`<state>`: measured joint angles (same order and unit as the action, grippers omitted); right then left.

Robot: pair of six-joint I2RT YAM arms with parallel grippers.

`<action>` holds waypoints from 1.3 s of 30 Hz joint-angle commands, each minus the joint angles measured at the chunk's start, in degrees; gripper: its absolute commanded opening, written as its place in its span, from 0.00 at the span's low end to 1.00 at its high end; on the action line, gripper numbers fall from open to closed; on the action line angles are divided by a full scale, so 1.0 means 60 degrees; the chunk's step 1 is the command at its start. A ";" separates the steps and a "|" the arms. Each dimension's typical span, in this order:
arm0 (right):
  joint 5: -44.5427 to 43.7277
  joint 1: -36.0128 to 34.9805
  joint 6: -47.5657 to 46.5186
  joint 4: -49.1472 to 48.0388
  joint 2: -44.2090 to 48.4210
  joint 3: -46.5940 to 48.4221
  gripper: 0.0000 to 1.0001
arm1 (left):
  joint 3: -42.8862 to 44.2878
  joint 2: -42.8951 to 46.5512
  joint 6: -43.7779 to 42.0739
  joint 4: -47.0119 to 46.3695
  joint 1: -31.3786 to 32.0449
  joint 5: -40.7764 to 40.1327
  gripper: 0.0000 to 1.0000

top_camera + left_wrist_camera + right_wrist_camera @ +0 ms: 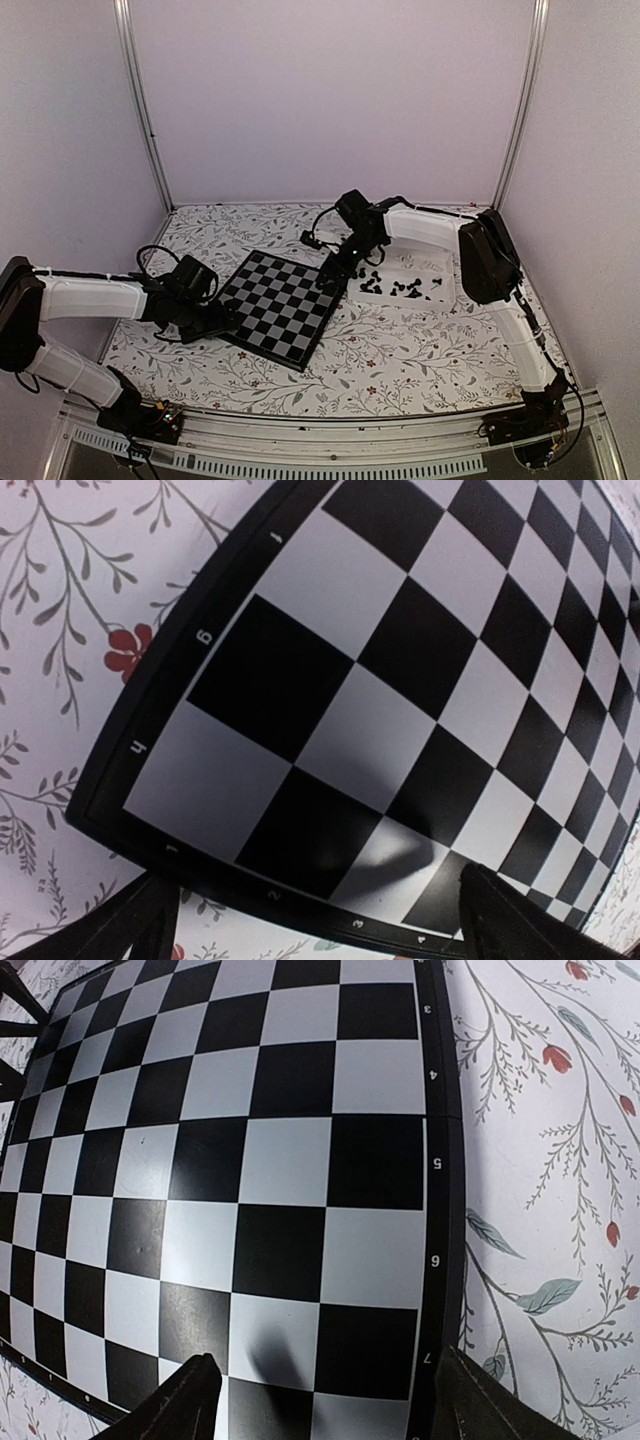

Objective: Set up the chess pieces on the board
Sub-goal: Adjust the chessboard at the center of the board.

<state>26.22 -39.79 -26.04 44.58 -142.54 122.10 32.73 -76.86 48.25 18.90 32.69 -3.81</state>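
Left fingers [135, 930]: spread wide, nothing between them; dark tips low over the numbered edge of the board [278, 305], at the stretch printed 1 to 4.
Left gripper [213, 320]: at the board's left corner, set low over the black border; touching or just above, cannot tell.
Right fingers [195, 1405]: apart, clamped on nothing; one tip over the board's squares, the other at the border by the printed 7. Soft shadow on the squares between the tips.
Right gripper [335, 272]: over the board's upper-right edge near its right corner, on the side facing the tray [430, 268].
Board: flat, black and grey checks, thin black border with small white numerals and letters. Turned diamond-wise, one corner pointing toward the arm bases.
Chess pieces [398, 287]: small black figures, scattered loose in the tray just right of the board. Kinds too small to tell.
Tray: white, shallow, rectangular; just beside the board's right corner, toward the far right.
Tablecloth [400, 350]: pale, with grey sprigs and small red flowers; showing on every side of the board.
Arms: left one reaching in from the board's left; right one bent over from the board's right, its forearm above the tray.
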 commanded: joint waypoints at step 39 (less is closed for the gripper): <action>0.0976 -0.0398 0.0809 0.0264 0.2912 -0.5331 0.75 | 0.1119 -0.1489 -0.2267 -0.2492 0.0070 0.1686 0.93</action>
<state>30.04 -40.84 -21.65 43.66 -127.59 95.44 39.92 -85.89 35.16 11.29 29.87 -2.17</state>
